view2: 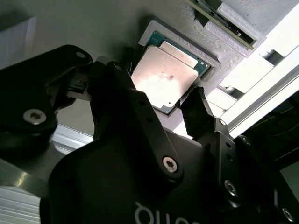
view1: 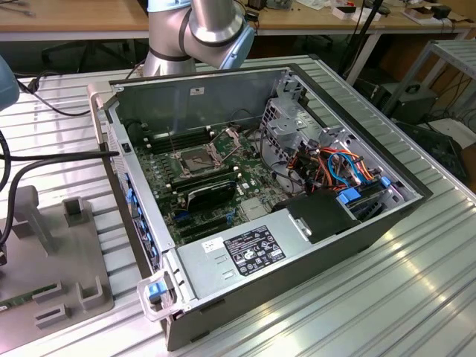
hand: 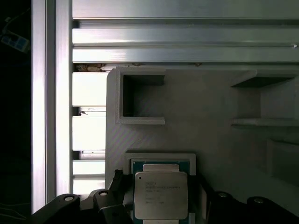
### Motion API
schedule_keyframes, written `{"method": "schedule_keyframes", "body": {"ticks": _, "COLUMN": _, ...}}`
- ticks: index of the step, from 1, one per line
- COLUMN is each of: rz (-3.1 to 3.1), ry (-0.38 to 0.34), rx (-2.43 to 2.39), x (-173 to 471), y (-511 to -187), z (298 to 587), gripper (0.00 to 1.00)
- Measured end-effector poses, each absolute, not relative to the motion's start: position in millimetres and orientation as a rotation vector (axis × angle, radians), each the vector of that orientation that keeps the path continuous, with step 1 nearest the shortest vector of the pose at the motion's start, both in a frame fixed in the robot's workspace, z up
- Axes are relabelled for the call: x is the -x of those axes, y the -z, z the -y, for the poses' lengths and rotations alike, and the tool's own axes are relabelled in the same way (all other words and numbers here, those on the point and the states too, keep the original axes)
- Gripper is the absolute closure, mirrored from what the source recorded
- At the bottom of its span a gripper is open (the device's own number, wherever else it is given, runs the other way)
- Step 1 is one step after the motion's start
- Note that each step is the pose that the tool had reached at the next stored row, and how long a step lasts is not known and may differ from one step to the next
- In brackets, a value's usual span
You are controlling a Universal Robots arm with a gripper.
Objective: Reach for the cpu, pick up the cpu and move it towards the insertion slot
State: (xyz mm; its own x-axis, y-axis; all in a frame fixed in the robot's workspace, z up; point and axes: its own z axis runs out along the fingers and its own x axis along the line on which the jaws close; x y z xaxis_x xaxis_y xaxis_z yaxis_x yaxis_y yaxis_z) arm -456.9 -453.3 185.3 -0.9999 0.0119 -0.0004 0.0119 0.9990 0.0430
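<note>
One square processor, the cpu (hand: 161, 196) (view2: 168, 77), with a dull silver lid on a green board, lies flat in a shallow square recess of one pale grey moulded plastic tray (hand: 210, 98) (view2: 154, 29) (view1: 44, 253). One black gripper (hand: 161, 179) (view2: 159, 79) sits over it in both wrist views. Its two fingers (hand: 117, 183) (view2: 198, 109) are spread apart, one at each side of the cpu, and a gap shows between each finger and the chip, so nothing is held. The tray also has other empty rectangular pockets. In the exterior view, one opened dark grey desktop computer case (view1: 335, 245) stands at the tray's right. Inside it, on the green board, is the insertion slot (view1: 195, 158), a single square socket with a grey-brown centre and a silver metal frame, well apart from the tray. Just beside the socket sits one black curved-top heatsink block (view1: 212, 195). Everything rests on a ribbed aluminium table (view1: 387, 312). Wooden workbenches (view1: 67, 15) stand behind it, and the silver and blue robot arm (view1: 201, 30) rises at the table's far edge.
</note>
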Motion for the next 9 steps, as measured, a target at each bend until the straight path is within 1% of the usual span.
{"method": "schedule_keyframes", "body": {"ticks": 9, "rz": -3.14, "ry": -0.067, "rx": -0.017, "x": 456.9, "y": -185.2, "z": 455.5, "gripper": 0.33}}
